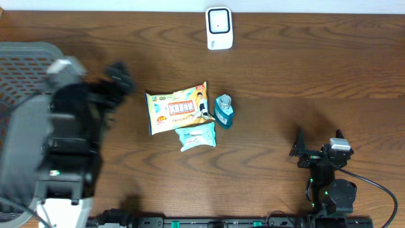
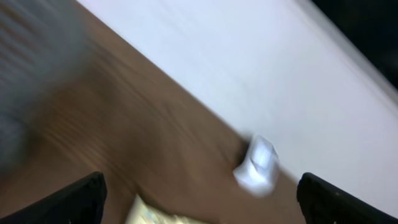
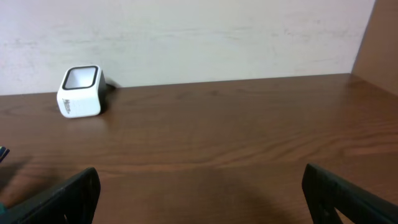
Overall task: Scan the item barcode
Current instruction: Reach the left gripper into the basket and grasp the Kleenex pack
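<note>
Black fingers [image 2: 81, 202] of the left gripper [image 2: 202, 180] stood wide apart with nothing between them (its wrist view was badly smeared). Seen from overhead, that gripper hung blurred at about 9 o'clock on the wooden table [image 1: 304, 69], just beside a grey mesh basket [image 1: 19, 69] at the left edge. At its 4 o'clock lay the yellow packet [image 1: 178, 111], flat and face up. The teal bottle [image 1: 223, 111] lay touching the packet's 3 o'clock side, and a pale-blue pack [image 1: 197, 135] sat against its 5 o'clock corner. At 12 o'clock, by the white wall [image 3: 205, 31], stood the white scanner [image 1: 219, 28], well apart from all three items.

The right gripper [image 3: 200, 171] was likewise spread open and empty, parked near 5 o'clock on the table, well apart from the items. Its own camera showed the scanner at 10 o'clock.
</note>
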Robot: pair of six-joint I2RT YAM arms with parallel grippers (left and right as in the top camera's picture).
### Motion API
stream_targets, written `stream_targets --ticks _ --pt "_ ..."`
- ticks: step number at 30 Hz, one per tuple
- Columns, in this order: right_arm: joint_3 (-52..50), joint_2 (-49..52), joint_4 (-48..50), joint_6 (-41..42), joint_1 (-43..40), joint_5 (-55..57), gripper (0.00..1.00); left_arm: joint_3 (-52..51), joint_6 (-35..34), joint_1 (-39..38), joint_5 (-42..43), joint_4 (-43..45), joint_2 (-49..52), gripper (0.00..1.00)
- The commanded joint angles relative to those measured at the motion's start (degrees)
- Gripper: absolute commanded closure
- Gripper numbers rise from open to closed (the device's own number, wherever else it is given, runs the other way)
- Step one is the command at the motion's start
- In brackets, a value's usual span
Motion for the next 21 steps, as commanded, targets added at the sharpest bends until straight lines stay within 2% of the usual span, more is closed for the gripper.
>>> stream_targets --ticks 1,7,11,15,21 --pt "-0.09 -0.2 -0.2 -0.48 0.39 0.09 0.01 6.71 0.98 11.39 -0.59 -2.05 2.47 0.02" --pt "-0.09 -0.2 -0.2 -0.48 0.39 0.11 0.01 16.22 -3.58 28.33 6.45 -9.33 7.78 0.02" --pt "-0.09 -0.2 -0.2 -0.48 0.39 0.11 0.01 17.99 -11.63 37.9 6.67 -18.73 11.69 0.02" --pt "-0.09 -0.2 -0.2 -0.48 0.39 0.11 0.01 17.99 -17.33 45.05 6.69 -27.52 16.52 0.02" --pt "-0.09 -0.2 -0.2 -0.48 0.39 0.11 0.01 17.99 -19.5 51.49 6.71 -35.76 25.38 0.02"
